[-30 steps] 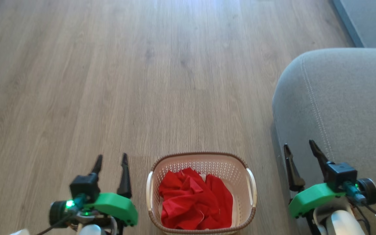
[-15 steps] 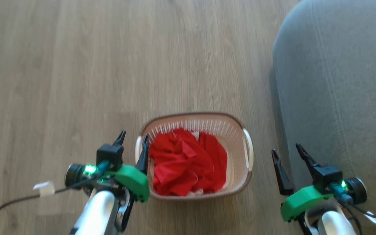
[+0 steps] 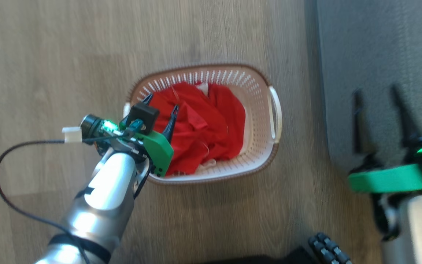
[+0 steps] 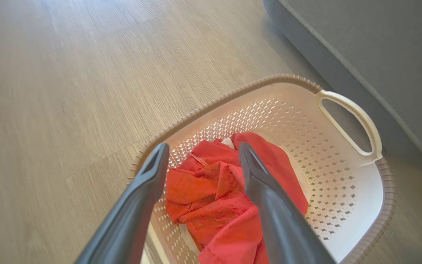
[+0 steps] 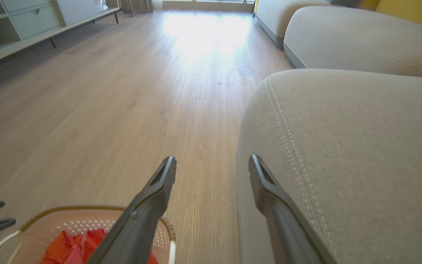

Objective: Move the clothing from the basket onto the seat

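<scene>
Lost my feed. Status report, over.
Left end effector open above basket. Right end effector open, by seat. Clothing in basket, ungrasped. No obstruction seen.

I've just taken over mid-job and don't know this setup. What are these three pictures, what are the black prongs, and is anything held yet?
This is a wheeled robot with two arms. The head view looks down from the camera on its head. Each wrist view looks along one gripper's two dark fingers, which are the prongs you see. The left gripper hangs open over the red clothing, which lies heaped in the cream basket on the wooden floor. The right gripper, blurred in the head view, is also open, at the edge of the grey seat. Neither gripper holds anything, and the visible part of the seat has no clothing on it.
</scene>
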Controlling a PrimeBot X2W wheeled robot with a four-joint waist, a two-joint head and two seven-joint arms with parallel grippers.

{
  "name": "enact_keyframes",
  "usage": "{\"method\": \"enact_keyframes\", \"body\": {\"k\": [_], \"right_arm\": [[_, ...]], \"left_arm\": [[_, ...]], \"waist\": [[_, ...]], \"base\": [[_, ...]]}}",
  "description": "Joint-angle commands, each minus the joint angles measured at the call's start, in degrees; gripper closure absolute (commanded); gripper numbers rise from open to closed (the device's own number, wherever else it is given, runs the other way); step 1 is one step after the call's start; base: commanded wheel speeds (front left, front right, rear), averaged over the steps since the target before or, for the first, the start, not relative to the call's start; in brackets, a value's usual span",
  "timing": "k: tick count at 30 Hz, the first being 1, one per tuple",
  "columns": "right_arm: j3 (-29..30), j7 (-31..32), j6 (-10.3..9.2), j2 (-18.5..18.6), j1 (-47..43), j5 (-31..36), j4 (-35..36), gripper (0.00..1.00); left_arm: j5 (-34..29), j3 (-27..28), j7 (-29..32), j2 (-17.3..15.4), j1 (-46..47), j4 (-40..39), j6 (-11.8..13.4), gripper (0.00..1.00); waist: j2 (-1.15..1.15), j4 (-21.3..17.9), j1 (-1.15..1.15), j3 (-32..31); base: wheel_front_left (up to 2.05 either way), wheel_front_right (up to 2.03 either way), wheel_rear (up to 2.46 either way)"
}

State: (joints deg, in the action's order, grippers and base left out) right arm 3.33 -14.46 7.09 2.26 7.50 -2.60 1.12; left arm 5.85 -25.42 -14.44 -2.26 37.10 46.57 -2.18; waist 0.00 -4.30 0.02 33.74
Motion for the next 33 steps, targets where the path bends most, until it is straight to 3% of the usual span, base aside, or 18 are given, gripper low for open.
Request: {"method": "enact_keyframes", "body": {"k": [1,5,9,17,22,33], "right_arm": [[-0.13,-0.54,0.4,0.62,0.75,-1.85,4.2,0.0],[4.15,-0.54,0.4,0.62,2.21,-5.33,14.3,0.0],[7.75,-0.54,0.4,0.62,3.14,-6.72,20.04,0.0],[14.2,-0.54,0.4,0.62,6.04,-8.08,22.43,0.0],[19.25,-0.54,0.4,0.62,8.89,-13.21,21.59,0.0],[18.37,-0.54,0.4,0.62,9.53,-15.29,23.64,0.0]], "left_arm": [[-0.55,0.54,-0.56,-0.62,0.68,0.45,-0.27,0.0],[-0.37,-1.18,-0.56,-0.62,4.52,5.37,-0.89,0.0],[-0.01,-2.91,-0.56,-0.62,7.61,10.52,-1.12,0.0],[2.38,-7.45,-0.56,-0.62,13.25,16.6,-2.05,0.0],[3.14,-12.53,2.16,-0.62,17.57,21.09,-2.41,0.0],[3.05,-19.72,9.01,-0.62,22.99,24.98,1.04,0.0]], "waist": [[0.0,-1.77,-0.02,5.93],[0.0,-2.39,-0.02,9.67],[0.0,-2.76,-0.02,12.75],[0.0,-3.54,-0.02,18.39],[0.0,-4.42,-0.02,21.52],[0.0,-6.76,-0.02,23.89]], "base": [[0.0,0.0,0.0],[0.0,0.0,0.0],[0.0,0.0,0.0],[0.0,0.0,0.0],[0.0,0.0,0.0],[0.0,0.0,0.0]]}}
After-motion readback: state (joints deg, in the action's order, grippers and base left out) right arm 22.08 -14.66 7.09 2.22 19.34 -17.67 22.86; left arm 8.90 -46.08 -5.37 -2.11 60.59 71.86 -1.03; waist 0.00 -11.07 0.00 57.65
